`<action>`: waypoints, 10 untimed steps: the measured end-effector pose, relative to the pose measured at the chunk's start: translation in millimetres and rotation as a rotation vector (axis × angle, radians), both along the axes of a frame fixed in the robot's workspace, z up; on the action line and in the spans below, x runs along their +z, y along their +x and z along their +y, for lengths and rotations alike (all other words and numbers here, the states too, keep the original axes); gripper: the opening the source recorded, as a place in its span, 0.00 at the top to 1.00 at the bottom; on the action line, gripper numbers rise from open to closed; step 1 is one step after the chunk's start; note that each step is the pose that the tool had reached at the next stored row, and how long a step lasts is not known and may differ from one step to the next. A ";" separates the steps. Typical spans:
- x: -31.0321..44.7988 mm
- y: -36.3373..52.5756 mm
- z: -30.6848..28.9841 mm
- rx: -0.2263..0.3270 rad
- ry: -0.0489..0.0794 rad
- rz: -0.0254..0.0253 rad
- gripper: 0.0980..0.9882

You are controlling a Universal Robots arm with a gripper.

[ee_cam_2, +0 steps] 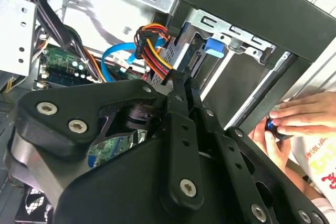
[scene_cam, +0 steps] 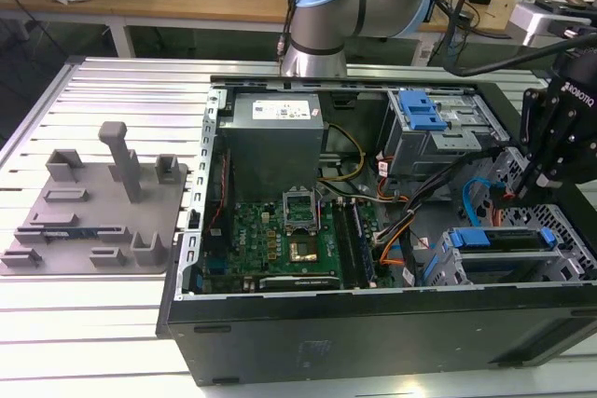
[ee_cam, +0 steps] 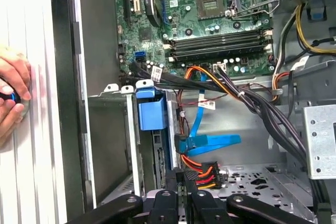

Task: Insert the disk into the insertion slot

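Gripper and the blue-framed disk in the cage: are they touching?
Apart. In the exterior view the gripper hangs above the disk, with a plain gap showing between its fingertips and the disk's blue frame.

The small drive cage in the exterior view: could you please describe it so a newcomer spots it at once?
Find the black computer case on the slatted table. In its near corner at the exterior view's right sits the small grey cage. Unlike the taller, blue-topped bay behind, it lies low.
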State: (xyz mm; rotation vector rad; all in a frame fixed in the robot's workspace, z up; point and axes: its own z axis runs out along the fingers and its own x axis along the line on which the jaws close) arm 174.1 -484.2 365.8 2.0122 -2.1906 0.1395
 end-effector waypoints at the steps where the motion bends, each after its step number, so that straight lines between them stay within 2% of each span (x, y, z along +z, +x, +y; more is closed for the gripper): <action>1: 0.0 0.0 -0.1 0.000 0.000 0.0000 0.93; 7: 0.0 0.0 -0.7 0.000 0.000 0.0000 0.93; 10: -0.2 0.0 -6.8 0.000 0.013 -0.0001 0.93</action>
